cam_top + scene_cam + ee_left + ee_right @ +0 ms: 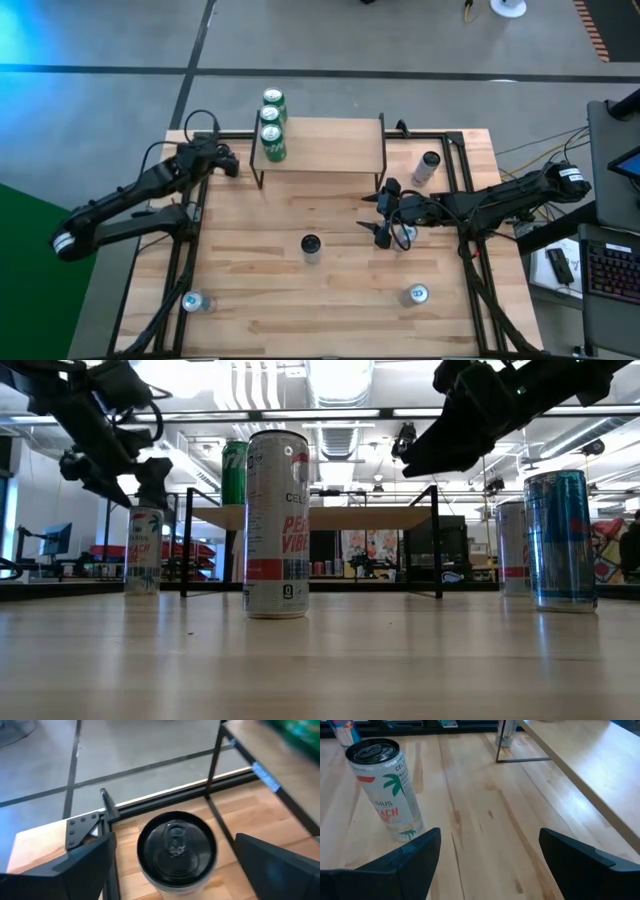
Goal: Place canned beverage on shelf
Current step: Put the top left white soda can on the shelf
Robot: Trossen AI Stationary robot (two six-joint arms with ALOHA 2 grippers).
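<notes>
At the table's far-left corner I have the left gripper (228, 160) poised just off the shelf's (330, 145) left end, arm reaching in from the left edge. My left wrist view looks down on a black-topped can (176, 849) standing between the two dark fingers (82, 870); jaws spread wide on either side of it, no contact visible, nothing held.

The right gripper (383, 212) sits in front of the shelf's right end, arm stretched in from the right. Its jaws stand wide apart over bare wood, empty. A white palm-print can (385, 787) stands ahead of it.

The shelf stands at the far middle of the table (330, 290), plank top on black wire legs. Three green cans (271, 122) lie in a row at its left end.

More cans stand on the tabletop: a dark-topped one (311, 246) near the centre, one near the front-left corner (193, 302), one front right (417, 294), one beside the shelf's right end (427, 166).

Beyond the table, grey floor with dark seam lines; the low view shows ceiling lights and a room behind.
</notes>
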